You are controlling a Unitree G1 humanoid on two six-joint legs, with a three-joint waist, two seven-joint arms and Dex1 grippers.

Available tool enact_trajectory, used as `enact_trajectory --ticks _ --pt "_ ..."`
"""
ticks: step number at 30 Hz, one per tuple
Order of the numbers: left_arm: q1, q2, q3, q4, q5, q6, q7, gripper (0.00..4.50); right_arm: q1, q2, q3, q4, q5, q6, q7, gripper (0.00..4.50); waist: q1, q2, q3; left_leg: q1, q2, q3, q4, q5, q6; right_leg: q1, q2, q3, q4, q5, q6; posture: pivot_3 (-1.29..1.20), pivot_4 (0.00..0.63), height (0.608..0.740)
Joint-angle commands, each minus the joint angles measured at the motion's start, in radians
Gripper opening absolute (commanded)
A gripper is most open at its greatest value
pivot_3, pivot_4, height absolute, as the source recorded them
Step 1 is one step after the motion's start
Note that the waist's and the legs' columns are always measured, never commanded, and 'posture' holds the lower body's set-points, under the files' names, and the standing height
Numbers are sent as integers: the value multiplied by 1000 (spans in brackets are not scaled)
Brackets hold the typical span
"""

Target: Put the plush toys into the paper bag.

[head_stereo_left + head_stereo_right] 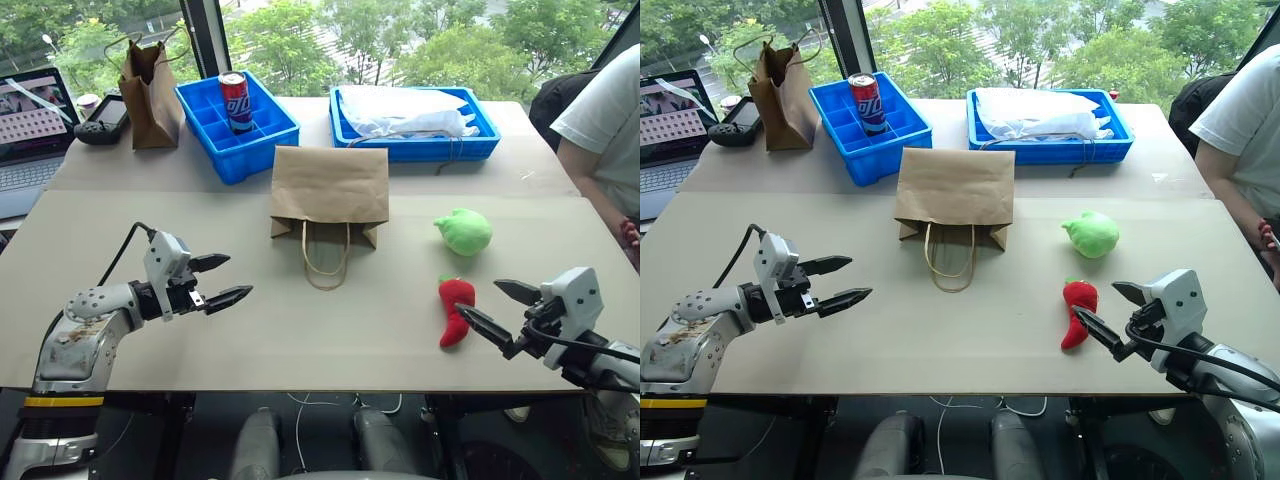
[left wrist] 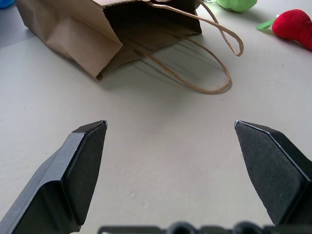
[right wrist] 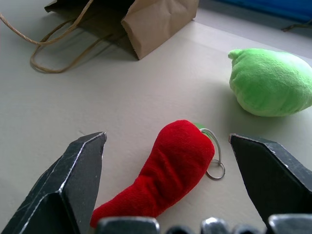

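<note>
Nearest the robot, the left end effector (image 1: 222,281) is held above the desk (image 1: 300,340) with its two black fingers spread wide and nothing between them. On the opposite side, the right end effector (image 1: 500,310) is likewise held open and empty, just beside the red chili pepper (image 1: 455,309); in the right wrist view the chili (image 3: 170,168) is seen lying on the desk in line with the gap between the fingers, a small metal ring at its stem end.

A little farther back, the light-green plush toy (image 1: 464,231) rests on the desk, near the chili but apart from it. Level with it, toward the middle of the desk, the paper bag (image 1: 330,195) is laid flat, its mouth and looped cord handles turned toward the robot.

Beyond the bag, two blue trays are placed side by side: a compartmented tray (image 1: 236,125) in which a drinks can (image 1: 236,101) stands upright, and a second tray (image 1: 415,125) holding crumpled white plastic. A narrower, darker paper bag (image 1: 148,95) stands at the far left.
</note>
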Motion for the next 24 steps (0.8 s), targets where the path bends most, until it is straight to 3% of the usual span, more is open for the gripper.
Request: enact_trajectory --ticks 1,4,10,14,19,24 --pt "-37 39 23 -8 -64 -6 -103 4500 -8 -33 -40 -48 59 10 35 4494 0 0 0 0 0 0 0 0 0 0 0 0 0 0 0 0 150 702" --pt "-143 111 17 37 -127 -5 -293 4500 -15 -115 -49 -131 170 105 96 4494 0 -1 1 -1 0 0 0 0 0 -1 0 0 1 0 0 0 150 702" --pt "-422 132 -161 213 49 -217 -483 4500 -157 -222 17 -240 373 258 38 4494 3 -1 1 0 -1 -1 0 0 0 2 0 -1 -3 -1 2 0 150 702" --pt "-660 31 -272 436 157 -408 -567 4500 -256 -226 79 -299 462 324 -84 4494 7 -2 1 -3 -1 -4 0 0 0 1 0 -2 -4 1 -1 0 150 702" --pt "-799 -78 -359 664 240 -683 -600 4500 -265 -218 83 -330 519 357 -199 4494 6 -2 1 -9 -3 -8 1 -1 2 2 0 -3 -10 1 -1 0 150 702" --pt "-930 -193 -452 949 359 -1080 -600 4500 -223 -213 87 -359 509 362 -285 4494 7 -3 1 -14 -4 -13 3 -1 2 0 0 -5 -10 1 0 0 150 702"
